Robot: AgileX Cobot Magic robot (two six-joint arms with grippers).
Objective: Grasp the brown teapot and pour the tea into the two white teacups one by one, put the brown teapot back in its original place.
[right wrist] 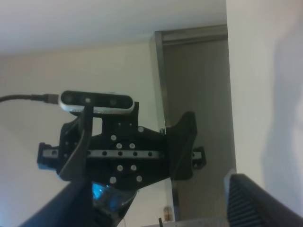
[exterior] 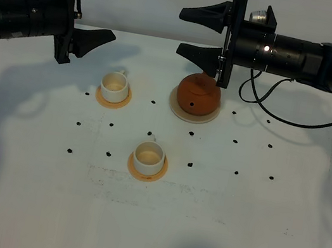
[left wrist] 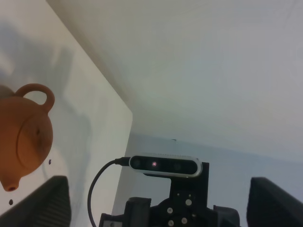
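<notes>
Brown teapot (exterior: 198, 96) resting on its beige coaster (exterior: 176, 108).
Left gripper (exterior: 118, 13) and right gripper (exterior: 180, 31) hover, jaws spread wide, empty; far teacup (exterior: 115, 86) and near teacup (exterior: 149, 156) stand apart from the teapot.

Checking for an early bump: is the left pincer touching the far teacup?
Apart. The exterior high view shows table between the left pincer and the far teacup.

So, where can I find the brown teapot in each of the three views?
Exterior high: the brown teapot sits on the beige coaster, right of the middle.
Left wrist: the brown teapot, cut by the picture's edge, shows its loop handle and spout.
Right wrist: not in it.
Shared landmark: the white table under the teapot.
</notes>
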